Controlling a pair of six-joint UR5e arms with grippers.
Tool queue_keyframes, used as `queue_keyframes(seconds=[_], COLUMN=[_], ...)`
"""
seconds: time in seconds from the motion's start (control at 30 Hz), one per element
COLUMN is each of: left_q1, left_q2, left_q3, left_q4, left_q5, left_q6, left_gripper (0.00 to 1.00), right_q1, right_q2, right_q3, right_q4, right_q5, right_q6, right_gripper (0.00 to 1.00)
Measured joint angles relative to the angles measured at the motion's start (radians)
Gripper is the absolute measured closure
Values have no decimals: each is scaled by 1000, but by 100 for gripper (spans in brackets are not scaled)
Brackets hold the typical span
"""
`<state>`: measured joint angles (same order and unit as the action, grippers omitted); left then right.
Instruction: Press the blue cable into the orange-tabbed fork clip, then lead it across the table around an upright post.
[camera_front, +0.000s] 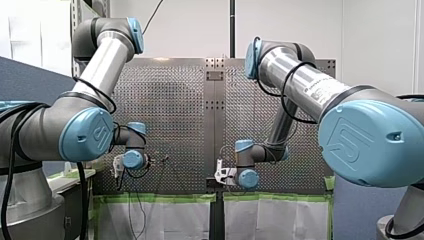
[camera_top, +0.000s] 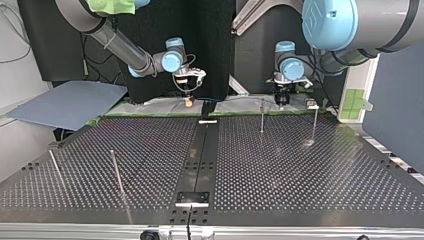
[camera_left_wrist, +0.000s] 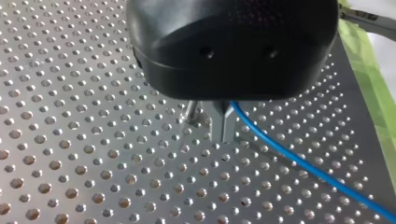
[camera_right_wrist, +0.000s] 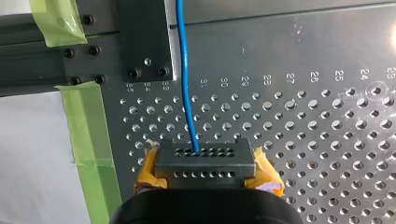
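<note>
Altogether one blue cable (camera_right_wrist: 183, 70) shows, held by two grippers. My right gripper (camera_right_wrist: 205, 164), with yellow pads out at either side, is closed on the cable, which runs ahead toward 12 o'clock over the perforated surface (camera_right_wrist: 303, 140). My left gripper (camera_left_wrist: 223, 133) has its metal fingers (camera_left_wrist: 217, 123) pressed together on the cable, which trails away toward 4 o'clock. In the top view four upright posts (camera_top: 262, 116) stand: two near 3 o'clock by my left gripper, and two toward 8 o'clock, well apart from both grippers. Printed hole numbers near the cable read 30, 29, 28, 27, 26, 25, 24. Two strips of green tape (camera_right_wrist: 88, 121) edge the surface.
</note>
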<state>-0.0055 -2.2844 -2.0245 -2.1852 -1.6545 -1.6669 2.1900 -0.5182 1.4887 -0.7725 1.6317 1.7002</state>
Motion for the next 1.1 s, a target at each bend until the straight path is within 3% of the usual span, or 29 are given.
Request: queue_keyframes(seconds=[0.67,1.1], left_q1=[5,2], left_q2=[-7,-44], left_q3=[20,74], left_q4=[29,-27], left_q5=[17,24], left_q6=[-90,-94], left_gripper=[100,100], right_q1=[-5,-5], right_q2=[2,2], right_q3=[-21,-33], right_q4=[17,21], right_q5=[1,1], right_q6=[0,1], right_gripper=[100,100])
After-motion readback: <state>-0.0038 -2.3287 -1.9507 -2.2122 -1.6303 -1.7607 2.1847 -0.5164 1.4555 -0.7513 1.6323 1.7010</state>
